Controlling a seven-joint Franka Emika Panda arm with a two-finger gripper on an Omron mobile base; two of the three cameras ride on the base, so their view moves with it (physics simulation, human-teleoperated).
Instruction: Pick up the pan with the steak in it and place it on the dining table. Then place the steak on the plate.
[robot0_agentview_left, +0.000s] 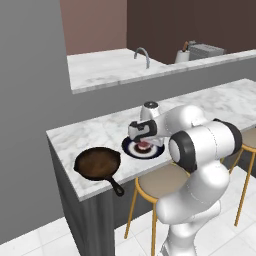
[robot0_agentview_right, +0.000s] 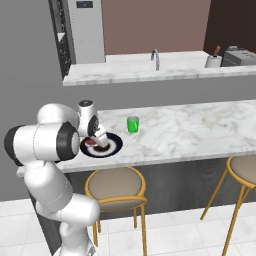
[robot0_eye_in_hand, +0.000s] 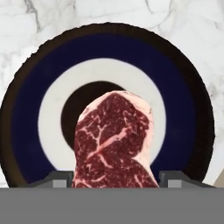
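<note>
Marble-topped dining table (robot0_agentview_left: 100, 131): pan (robot0_agentview_left: 97, 163) handle points off-edge.

Glossy white arm (robot0_agentview_left: 200, 165), dark joints

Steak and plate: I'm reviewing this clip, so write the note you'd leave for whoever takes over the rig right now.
Gripper: directly over the plate, jaws on either side of the steak. It seems to be holding the steak, but from these views I can't confirm whether the meat already rests on the plate.
Pan: empty, sitting on the dining table near its corner, handle over the front edge, beside the plate.
Green cup: on the table just beyond the plate.
Done: pan delivered, steak taken out and brought over the plate.
Left: set the steak down, open the jaws, pull the arm back.
</note>
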